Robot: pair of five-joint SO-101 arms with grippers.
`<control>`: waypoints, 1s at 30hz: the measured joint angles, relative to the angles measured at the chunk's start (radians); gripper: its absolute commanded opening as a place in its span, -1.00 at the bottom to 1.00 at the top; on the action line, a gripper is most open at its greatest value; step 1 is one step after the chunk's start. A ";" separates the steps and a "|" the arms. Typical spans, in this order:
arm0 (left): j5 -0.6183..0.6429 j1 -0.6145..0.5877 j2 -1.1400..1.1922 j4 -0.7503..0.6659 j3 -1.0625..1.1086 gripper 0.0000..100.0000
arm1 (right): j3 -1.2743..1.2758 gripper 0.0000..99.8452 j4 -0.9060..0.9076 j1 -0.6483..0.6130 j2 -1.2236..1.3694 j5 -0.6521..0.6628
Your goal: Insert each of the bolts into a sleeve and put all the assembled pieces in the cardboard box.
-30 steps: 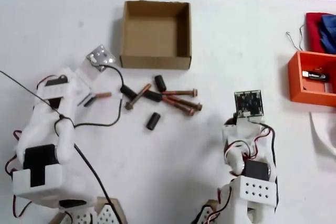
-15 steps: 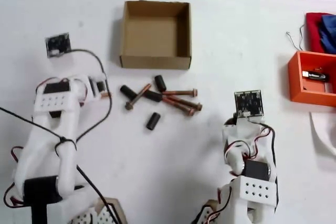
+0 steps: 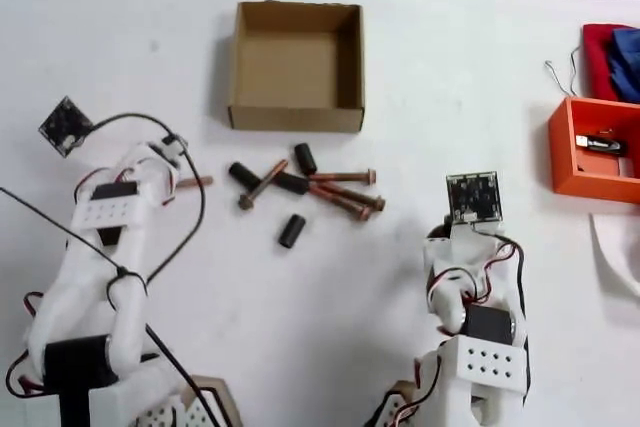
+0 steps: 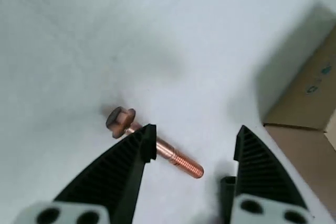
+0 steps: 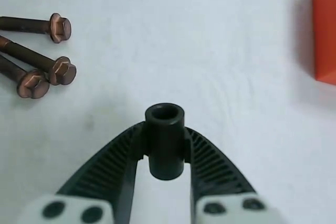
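White table [image 3: 450, 67]: cardboard box [image 3: 296, 117], scattered bolts [image 3: 340, 177], sleeves [image 3: 291, 231]; orange bin [image 3: 585, 179] near edge.

Looks down past the left gripper [image 4: 197, 132] onto a white table [image 4: 79, 35], black ribbed fingers [image 4: 126, 166] spread wide apart. Catches a copper bolt [image 4: 178, 157] lying flat, one fingertip crossing its shank, hex flange head beyond that finger, threaded end in the gap. Takes in a cardboard box [image 4: 310, 98] corner at the frame edge.
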 measured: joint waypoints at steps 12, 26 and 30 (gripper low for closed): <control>0.014 0.002 0.000 -0.006 0.060 -0.49 | 0.000 -0.95 0.000 0.000 0.000 0.002; 0.069 0.003 0.195 -0.006 -0.025 -0.49 | 0.000 -0.95 0.000 0.000 0.000 0.002; 0.069 0.000 0.239 -0.006 -0.054 -0.49 | 0.000 -0.95 0.000 0.000 0.000 0.002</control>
